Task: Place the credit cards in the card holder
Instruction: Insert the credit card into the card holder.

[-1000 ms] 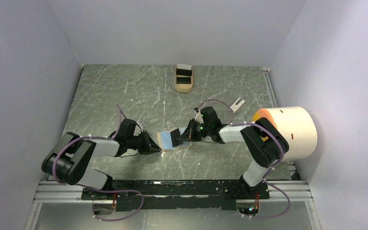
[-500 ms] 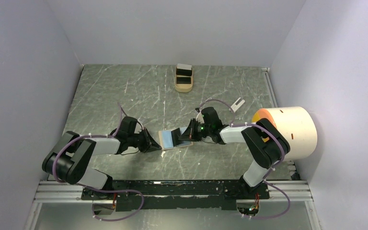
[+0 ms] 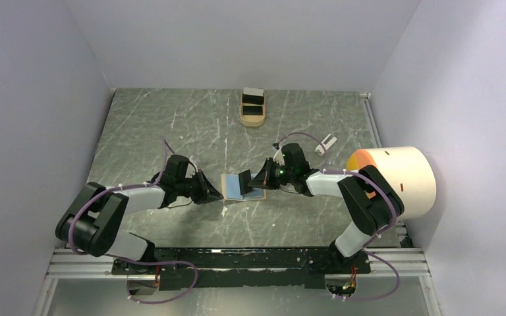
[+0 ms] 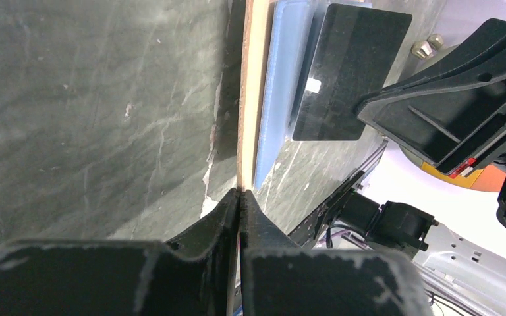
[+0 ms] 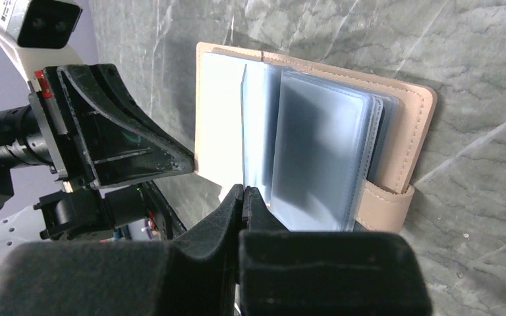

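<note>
The left pincer (image 4: 239,195) is clenched on the edge of the open holder (image 5: 411,125). The right pincer (image 5: 244,195) grips a black card (image 4: 346,67), held over the holder, between both pincers.

We see both arms stretched fwd and bent inward, grippers facing each other, tips just apart. Left arm (image 3: 138,197) lies low, elbow out to its own side, wrist approx. level. Left gripper (image 4: 239,194) is pinched tight, tips meeting on the edge of the card holder (image 4: 247,99). Right arm (image 3: 333,183) folds sharply at the elbow, forearm angled twd the left one. Right gripper (image 5: 244,192) is clamped too, fingers pressed together w/ a black card (image 4: 342,72) btwn them.
</note>
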Controlling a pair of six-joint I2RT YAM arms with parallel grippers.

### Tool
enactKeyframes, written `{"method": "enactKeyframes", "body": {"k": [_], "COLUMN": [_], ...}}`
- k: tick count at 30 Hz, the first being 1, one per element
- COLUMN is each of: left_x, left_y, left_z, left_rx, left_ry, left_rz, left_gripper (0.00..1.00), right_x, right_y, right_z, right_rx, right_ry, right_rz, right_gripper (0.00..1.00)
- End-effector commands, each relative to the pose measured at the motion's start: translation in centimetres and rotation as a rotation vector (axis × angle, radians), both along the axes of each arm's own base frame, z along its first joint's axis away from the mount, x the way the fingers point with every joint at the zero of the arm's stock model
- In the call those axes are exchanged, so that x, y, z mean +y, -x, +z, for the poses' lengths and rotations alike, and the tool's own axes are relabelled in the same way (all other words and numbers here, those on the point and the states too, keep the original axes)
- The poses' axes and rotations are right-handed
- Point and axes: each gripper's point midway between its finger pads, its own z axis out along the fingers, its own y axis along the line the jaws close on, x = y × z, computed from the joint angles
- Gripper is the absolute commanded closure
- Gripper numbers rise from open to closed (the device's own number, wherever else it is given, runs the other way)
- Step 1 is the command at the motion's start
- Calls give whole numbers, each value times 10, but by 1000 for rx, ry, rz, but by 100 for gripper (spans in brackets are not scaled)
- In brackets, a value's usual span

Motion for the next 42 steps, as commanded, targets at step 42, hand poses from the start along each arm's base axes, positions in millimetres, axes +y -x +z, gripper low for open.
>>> {"method": "enactKeyframes", "body": {"k": [42], "left_x": [1], "left_y": [0], "left_z": [-17], "left_rx": [20], "left_ry": [-2], "left_rz": [5], "left_gripper": [91], "right_x": [11], "right_y": [13], "right_z": [-14], "right_rx": [100], "right_ry": [-176], "right_rz": [-15], "right_gripper": [100]}}
